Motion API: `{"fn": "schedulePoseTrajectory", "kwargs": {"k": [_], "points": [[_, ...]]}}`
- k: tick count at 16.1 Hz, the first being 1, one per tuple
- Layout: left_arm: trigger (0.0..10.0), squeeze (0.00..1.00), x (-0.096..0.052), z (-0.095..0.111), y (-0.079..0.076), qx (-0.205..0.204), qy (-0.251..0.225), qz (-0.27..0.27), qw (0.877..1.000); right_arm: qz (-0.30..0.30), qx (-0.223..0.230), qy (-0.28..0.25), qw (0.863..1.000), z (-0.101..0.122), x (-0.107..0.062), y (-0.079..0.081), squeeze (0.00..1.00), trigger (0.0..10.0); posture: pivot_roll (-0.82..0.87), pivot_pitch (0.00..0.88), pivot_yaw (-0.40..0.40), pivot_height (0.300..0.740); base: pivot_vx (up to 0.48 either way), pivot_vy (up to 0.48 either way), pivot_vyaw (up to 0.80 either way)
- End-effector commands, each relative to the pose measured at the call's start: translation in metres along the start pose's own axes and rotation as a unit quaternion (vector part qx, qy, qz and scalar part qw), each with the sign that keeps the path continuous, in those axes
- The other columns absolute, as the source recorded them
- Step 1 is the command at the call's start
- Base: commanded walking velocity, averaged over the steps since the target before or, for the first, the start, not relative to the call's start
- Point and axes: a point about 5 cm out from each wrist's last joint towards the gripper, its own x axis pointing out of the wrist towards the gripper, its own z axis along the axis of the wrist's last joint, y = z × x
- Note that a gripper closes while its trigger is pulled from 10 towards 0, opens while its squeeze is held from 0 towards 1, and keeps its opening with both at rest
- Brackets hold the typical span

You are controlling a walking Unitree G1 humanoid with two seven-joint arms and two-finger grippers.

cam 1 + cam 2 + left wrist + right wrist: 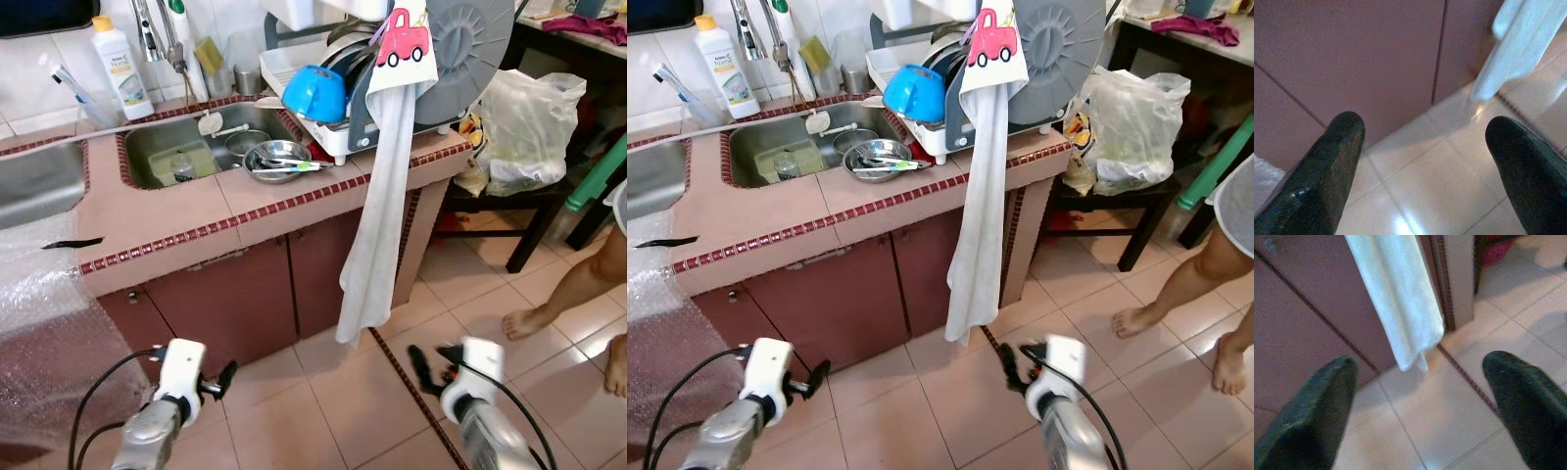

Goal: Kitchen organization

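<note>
Both grippers hang low over the tiled floor point(323, 411) before the maroon cabinet doors point(235, 304): the left gripper point(1422, 161) and right gripper point(1420, 401) each have their fingers spread wide, holding nothing. A long white towel point(377, 196) hangs from the dish rack point(323, 132) at the counter's right end. A blue bowl point(313, 93) sits on the rack; a steel bowl point(277, 157), perhaps holding cutlery, rests at the sink's point(186, 147) right edge.

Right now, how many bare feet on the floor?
2: one foot on the tiles right of the counter, another foot cut off at the frame's right edge. More may be out of frame.
</note>
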Motion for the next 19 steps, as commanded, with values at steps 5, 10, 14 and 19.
{"fn": "schedulePoseTrajectory", "kwargs": {"k": [5,10,14,19], "points": [[10.0,0.00,-0.020,0.031,0.007,0.002,-0.154,0.001,0.988,0.088,-0.041,-0.076,0.992,0.055,-0.034,0.024,0.00,10.0,0.00,0.000,0.077,0.740,0.000,0.000,0.00],[10.0,0.00,-0.038,0.076,-0.018,0.037,-0.222,0.010,0.974,0.065,-0.079,-0.088,0.991,0.080,-0.043,0.035,0.00,10.0,0.00,0.000,0.052,0.740,0.000,0.000,0.00],[10.0,0.00,-0.033,0.108,-0.038,-0.031,-0.244,-0.001,0.969,0.054,-0.101,-0.105,0.988,0.097,-0.039,0.049,0.00,10.0,-0.01,0.000,0.060,0.740,0.000,0.000,0.00],[10.0,0.00,-0.033,0.118,-0.035,-0.019,-0.231,0.018,0.973,0.064,-0.095,-0.118,0.986,0.103,-0.042,0.056,0.00,10.0,-0.02,0.000,0.099,0.740,0.000,0.000,0.00]]}}
